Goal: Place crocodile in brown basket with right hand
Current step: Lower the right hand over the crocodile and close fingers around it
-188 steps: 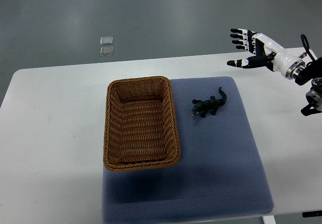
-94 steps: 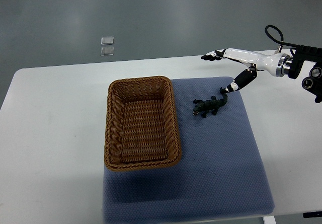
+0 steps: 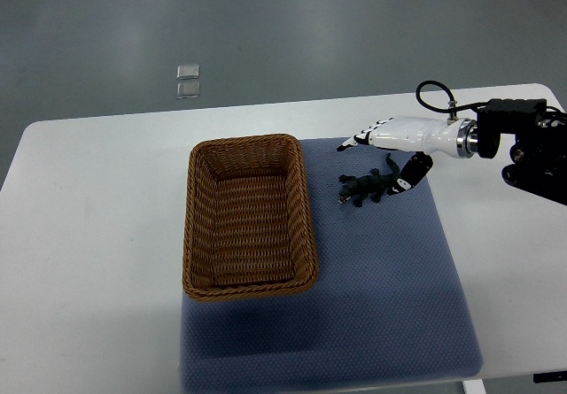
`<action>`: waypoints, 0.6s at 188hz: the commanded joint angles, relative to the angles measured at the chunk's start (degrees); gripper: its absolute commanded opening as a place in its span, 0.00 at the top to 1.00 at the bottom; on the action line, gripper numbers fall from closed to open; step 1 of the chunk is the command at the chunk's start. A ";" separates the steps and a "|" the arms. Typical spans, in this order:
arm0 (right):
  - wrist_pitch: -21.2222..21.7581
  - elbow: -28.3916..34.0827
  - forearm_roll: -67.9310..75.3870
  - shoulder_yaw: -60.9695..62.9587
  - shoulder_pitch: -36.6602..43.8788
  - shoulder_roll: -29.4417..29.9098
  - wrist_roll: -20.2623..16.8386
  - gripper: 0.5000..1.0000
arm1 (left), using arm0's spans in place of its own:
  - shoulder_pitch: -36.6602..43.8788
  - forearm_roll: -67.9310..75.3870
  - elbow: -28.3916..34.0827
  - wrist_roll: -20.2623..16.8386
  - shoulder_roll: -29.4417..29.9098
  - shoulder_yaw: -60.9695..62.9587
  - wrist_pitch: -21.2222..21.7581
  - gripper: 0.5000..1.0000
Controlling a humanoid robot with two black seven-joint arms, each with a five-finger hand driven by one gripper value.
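The crocodile lies flat on the blue mat, just to the right of the brown basket and level with its far half. Its snout points toward the basket and its tail trails away from it. That spot looks chosen to keep the carry short and to give a hand coming from the right a clear approach. The basket sits with its long side beside the toy and its mouth open upward, with nothing visible inside, so it is ready for a drop from above. The mat probably adds grip and keeps the toy from sliding on the white bench. The right hand reaches in on the side of the toy away from the basket, with the forearm close to level. Its 4 fingers stretch out together above and beyond the crocodile's back, and the thumb hangs down beside the tail. The hand is spread and holds nothing; whether the thumb tip touches the tail cannot be told. Only 1 arm shows.
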 commanded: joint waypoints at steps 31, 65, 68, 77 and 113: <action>-3.73 -1.01 -0.84 -5.44 0.46 3.02 -0.29 0.14 | 0.00 0.00 0.00 -0.01 0.00 -0.01 0.00 0.00; -5.58 -3.56 -1.10 -7.29 0.46 5.22 -0.29 0.14 | 0.00 0.00 0.00 -0.01 0.00 -0.01 0.00 0.00; -5.58 -3.74 -1.10 -7.29 0.46 5.31 -0.29 0.14 | 0.00 0.00 0.00 -0.01 0.00 -0.01 0.00 0.00; -5.58 -4.44 -1.28 -7.29 0.46 5.66 -0.29 0.14 | 0.00 0.00 0.00 -0.01 0.00 -0.01 0.00 0.00; -5.58 -6.02 -3.38 -7.29 0.73 6.10 -0.29 0.14 | 0.00 0.00 0.00 -0.01 0.00 -0.01 0.00 0.00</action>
